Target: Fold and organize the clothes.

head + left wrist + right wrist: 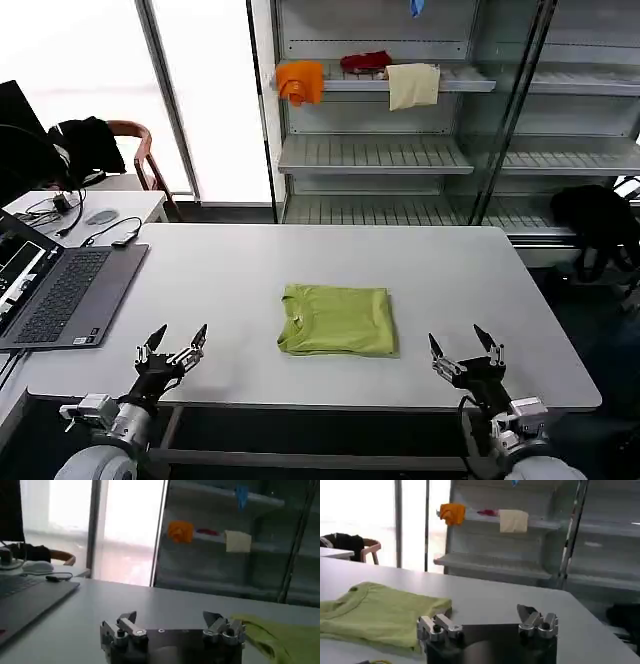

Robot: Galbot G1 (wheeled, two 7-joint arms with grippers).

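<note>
Nearest us, our left tool and right tool hover over the table's near edge, both with fingers spread and holding nothing. Between them, a little farther in, the lime-green T-shirt lies folded flat. A laptop sits at the table's left.

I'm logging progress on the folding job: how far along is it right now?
The folding looks done: the lime T-shirt lies as a compact rectangle in the middle of the white table. Nothing is in hand: the left claw and right claw both sit open at the near table edge, either side of the shirt, apart from it. What may remain is putting it away, if that is wanted.
</note>
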